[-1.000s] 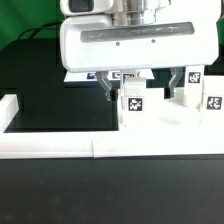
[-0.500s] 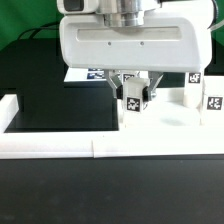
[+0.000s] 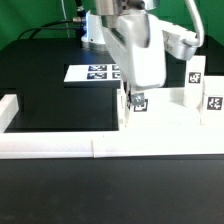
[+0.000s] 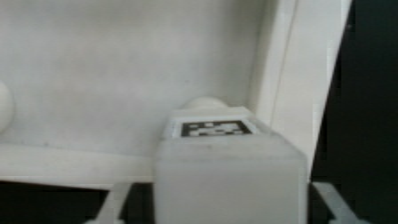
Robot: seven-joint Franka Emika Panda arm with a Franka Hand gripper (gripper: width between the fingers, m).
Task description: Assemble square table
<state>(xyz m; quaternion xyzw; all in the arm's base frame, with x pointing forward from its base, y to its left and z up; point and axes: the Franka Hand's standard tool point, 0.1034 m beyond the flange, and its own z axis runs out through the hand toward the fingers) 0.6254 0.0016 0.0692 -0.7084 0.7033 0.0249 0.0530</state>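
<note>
The white square plate (image 3: 172, 122) lies at the exterior view's right, inside the rails. My gripper (image 3: 135, 99) points straight down and is shut on a white tagged leg (image 3: 136, 103) standing upright at the plate's near corner on the exterior view's left. In the wrist view the leg (image 4: 221, 165) fills the space between my fingers (image 4: 118, 204), with the plate's surface (image 4: 125, 80) and its edge behind it. Two more tagged legs (image 3: 195, 72) (image 3: 213, 103) stand upright at the far right of the plate.
White border rails (image 3: 50, 147) run along the front and the exterior view's left. The marker board (image 3: 94, 72) lies flat on the black table behind them. My arm and hand tower over the plate's left part.
My fingers went from spread beside the leg to closed on it. The hand has since turned about its vertical axis, so it now shows edge-on. The leg stays at the same corner.
</note>
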